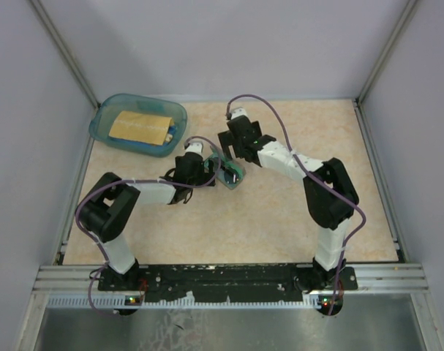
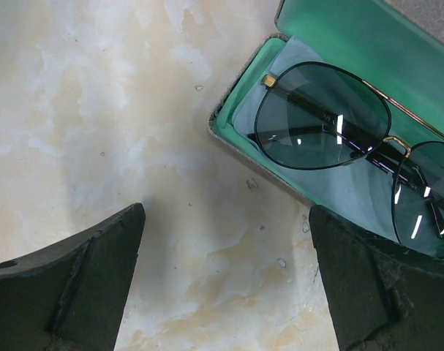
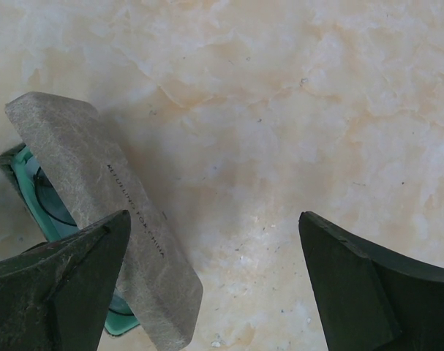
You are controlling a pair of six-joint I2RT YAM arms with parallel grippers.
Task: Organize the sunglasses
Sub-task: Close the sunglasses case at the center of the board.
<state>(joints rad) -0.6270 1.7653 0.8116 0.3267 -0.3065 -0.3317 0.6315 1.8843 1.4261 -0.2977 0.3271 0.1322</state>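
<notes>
On the table [image 1: 280, 227] we count, from above, one case [image 1: 227, 172] and one tub [image 1: 137, 124]. The left wrist shows one pair of sunglasses [image 2: 339, 139] inside it, left gripper [image 2: 227, 281] agape (empty). The right wrist shows the grey lid [image 3: 104, 212], right gripper [image 3: 214, 281] equally wide.

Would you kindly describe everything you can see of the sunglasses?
The sunglasses are a thin dark wire-framed pair with rounded, lightly tinted lenses and gold-coloured touches at hinge and bridge. Temples folded, lenses up, they lie inside the open grey case with teal lining, apparently on a pale cloth. One lens runs out of the left wrist view; nothing else visibly touches them.
</notes>
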